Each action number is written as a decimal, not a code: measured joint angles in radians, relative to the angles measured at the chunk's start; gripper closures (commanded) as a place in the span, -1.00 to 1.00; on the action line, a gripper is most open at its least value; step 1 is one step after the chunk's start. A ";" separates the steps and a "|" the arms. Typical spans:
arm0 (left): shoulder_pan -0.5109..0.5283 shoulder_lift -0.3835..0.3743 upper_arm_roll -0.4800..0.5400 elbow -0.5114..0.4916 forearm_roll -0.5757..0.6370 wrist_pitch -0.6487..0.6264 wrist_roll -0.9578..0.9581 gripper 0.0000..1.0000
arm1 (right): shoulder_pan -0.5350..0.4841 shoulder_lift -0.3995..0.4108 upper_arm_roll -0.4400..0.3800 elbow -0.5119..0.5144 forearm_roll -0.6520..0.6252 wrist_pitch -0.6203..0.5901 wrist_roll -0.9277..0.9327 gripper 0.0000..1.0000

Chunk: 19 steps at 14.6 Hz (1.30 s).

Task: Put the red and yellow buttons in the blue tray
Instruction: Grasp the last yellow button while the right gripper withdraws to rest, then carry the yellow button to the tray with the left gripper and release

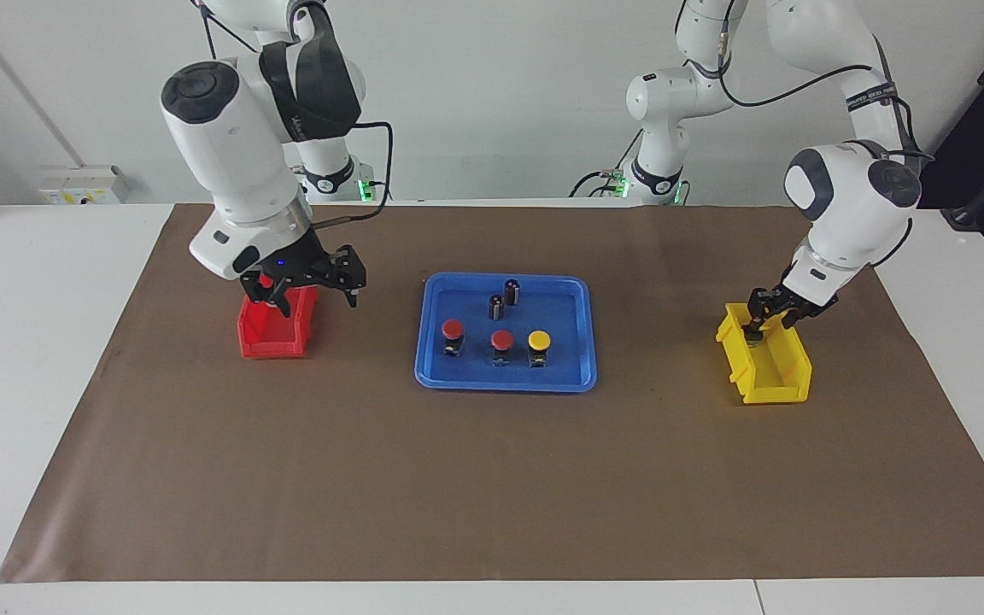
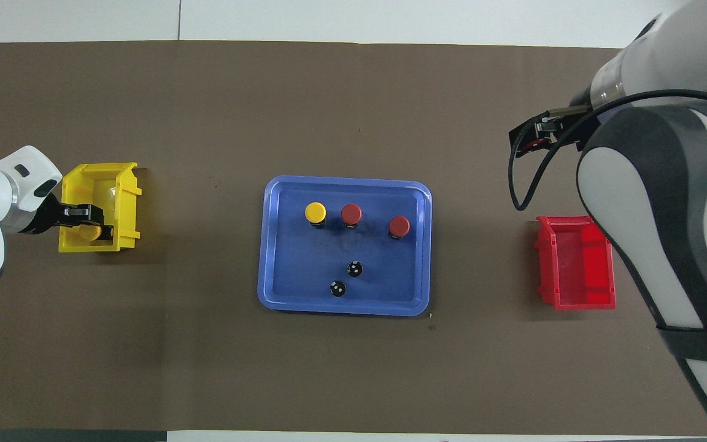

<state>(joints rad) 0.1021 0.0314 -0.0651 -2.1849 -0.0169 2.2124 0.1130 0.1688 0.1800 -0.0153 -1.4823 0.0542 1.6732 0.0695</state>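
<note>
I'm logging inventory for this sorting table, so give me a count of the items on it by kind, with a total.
Red buttons: 2, in the blue tray
Yellow buttons: 2, one in the tray, one in the yellow bin
Dark capless cylinders: 2
Blue tray: 1
Red bin: 1
Yellow bin: 1
Total: 9
</note>
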 measured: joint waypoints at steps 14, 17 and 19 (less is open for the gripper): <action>-0.003 -0.005 -0.005 0.193 0.000 -0.163 -0.014 0.97 | -0.197 -0.160 -0.005 -0.075 -0.040 -0.189 -0.108 -1.00; -0.044 -0.012 -0.018 0.375 -0.002 -0.352 -0.144 0.97 | -0.197 -0.160 -0.005 -0.076 -0.040 -0.189 -0.108 -1.00; -0.176 -0.009 -0.027 0.377 -0.002 -0.362 -0.333 0.97 | -0.198 -0.160 -0.005 -0.077 -0.040 -0.189 -0.108 -1.00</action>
<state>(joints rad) -0.0738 0.0229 -0.0918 -1.8076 -0.0191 1.8508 -0.2199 -0.0293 0.0197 -0.0202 -1.5589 0.0137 1.4841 -0.0383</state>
